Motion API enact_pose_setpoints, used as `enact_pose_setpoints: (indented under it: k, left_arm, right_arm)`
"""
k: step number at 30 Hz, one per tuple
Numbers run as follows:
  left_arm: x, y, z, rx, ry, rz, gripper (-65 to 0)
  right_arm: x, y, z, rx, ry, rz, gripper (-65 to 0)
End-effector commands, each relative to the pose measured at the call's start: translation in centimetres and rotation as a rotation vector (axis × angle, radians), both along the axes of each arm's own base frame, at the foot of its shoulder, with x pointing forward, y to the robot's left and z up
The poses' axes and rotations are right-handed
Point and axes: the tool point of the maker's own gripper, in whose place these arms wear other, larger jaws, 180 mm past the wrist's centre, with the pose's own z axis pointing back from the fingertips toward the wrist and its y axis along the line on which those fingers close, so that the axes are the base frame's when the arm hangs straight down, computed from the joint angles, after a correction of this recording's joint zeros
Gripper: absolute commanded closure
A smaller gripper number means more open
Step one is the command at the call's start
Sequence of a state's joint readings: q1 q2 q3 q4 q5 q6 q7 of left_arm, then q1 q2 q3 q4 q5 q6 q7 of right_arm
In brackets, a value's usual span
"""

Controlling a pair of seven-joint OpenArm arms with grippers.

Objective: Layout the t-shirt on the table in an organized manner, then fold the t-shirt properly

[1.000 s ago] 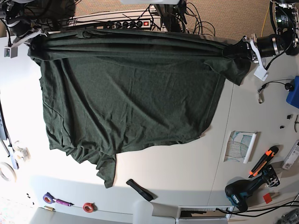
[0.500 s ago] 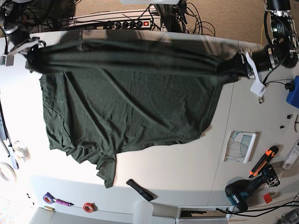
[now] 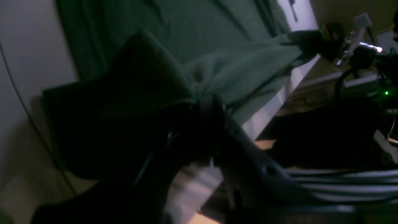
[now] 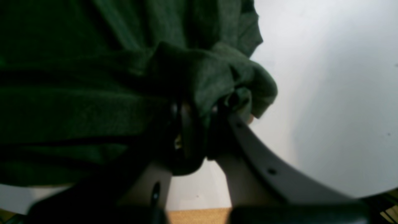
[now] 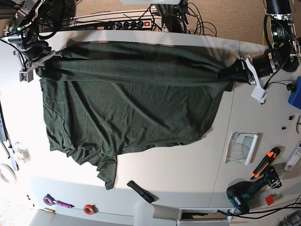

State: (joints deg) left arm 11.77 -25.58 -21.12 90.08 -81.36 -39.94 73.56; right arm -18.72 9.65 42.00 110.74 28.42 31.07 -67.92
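Observation:
A dark green t-shirt lies spread over the white table, its far edge lifted and stretched taut between both grippers. My left gripper at the right of the base view is shut on a bunched corner of the t-shirt. My right gripper at the left is shut on the other corner, where the t-shirt wraps around the fingers. The near edge of the cloth rests crumpled at the lower left.
A black strap lies near the front edge. Tape rolls and a purple tool sit at the lower left. A drill, an orange cutter and a paper card lie at the right. Cables and a power strip run behind the table.
Both grippers have moved toward the near side with the shirt's far edge, lowering the stretched fold so it now lies further over the cloth. The left gripper shifted slightly inward.

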Motion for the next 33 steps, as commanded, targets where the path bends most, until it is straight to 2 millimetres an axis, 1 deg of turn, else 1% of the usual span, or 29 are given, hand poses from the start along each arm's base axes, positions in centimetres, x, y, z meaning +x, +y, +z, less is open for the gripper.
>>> enact_pose_setpoints:
  k: [1,4,9,11,15,16,17,18,19,20,21,24,27,30,33]
  left_arm:
    - [0.2,0.3,1.0,-0.012,-0.024,-0.007,0.0]
    - [-1.0,0.2,0.4,0.010,0.019,-0.059,0.0]
    - [-1.0,0.2,0.4,0.014,0.021,-0.065,0.0]
    - [-1.0,0.2,0.4,0.013,0.021,-0.065,0.0]
    - [-1.0,0.2,0.4,0.013,0.021,-0.065,0.0]
    - [-1.0,0.2,0.4,0.013,0.021,-0.065,-4.6]
    - [-1.0,0.2,0.4,0.013,0.021,-0.064,-12.2]
    - [-1.0,0.2,0.4,0.011,0.019,-0.062,-19.2]
    - [-0.9,0.2,0.4,0.011,0.019,-0.062,-24.7]
    - [-0.9,0.2,0.5,0.010,0.017,-0.060,-27.8]
    - [-0.8,0.2,0.5,0.006,0.013,-0.055,-28.6]
    - [-0.8,0.2,0.6,0.006,0.012,-0.054,-28.6]
    - [-0.2,0.3,1.0,0.005,-0.007,-0.046,-28.6]
    - [1.5,1.2,2.2,0.011,-0.061,-0.016,-28.6]
    - [3.4,2.0,3.8,0.017,-0.125,0.010,-28.6]
  right_arm:
    - [0.2,-0.9,1.1,-0.032,-0.026,-0.006,0.0]
    - [-0.8,-1.7,1.0,-0.040,-0.008,-0.033,0.0]
    - [-2.4,-2.7,0.9,-0.052,0.012,-0.070,0.0]
    - [-2.6,-2.7,0.8,-0.053,0.018,-0.069,0.0]
    - [-2.4,-2.6,0.9,-0.041,0.009,-0.066,0.0]
    - [-2.3,-2.4,0.9,-0.032,0.002,-0.063,-6.1]
    - [-2.2,-2.3,1.0,-0.025,-0.005,-0.060,-14.9]
    - [-2.1,-2.1,1.1,-0.016,-0.012,-0.058,-22.2]
    - [-2.1,-2.1,1.1,-0.013,-0.015,-0.056,-26.6]
    - [-2.0,-2.1,1.1,-0.014,-0.017,-0.056,-27.7]
    - [-2.0,-2.1,1.1,-0.015,-0.018,-0.056,-27.7]
    - [-1.9,-2.5,1.5,-0.031,-0.017,-0.051,-27.7]
    - [-1.5,-3.5,2.5,-0.069,-0.022,-0.040,-27.7]
    - [-0.9,-5.4,4.2,-0.116,-0.050,-0.073,-27.7]
    - [0.0,-7.1,6.3,-0.165,-0.116,-0.097,-27.7]
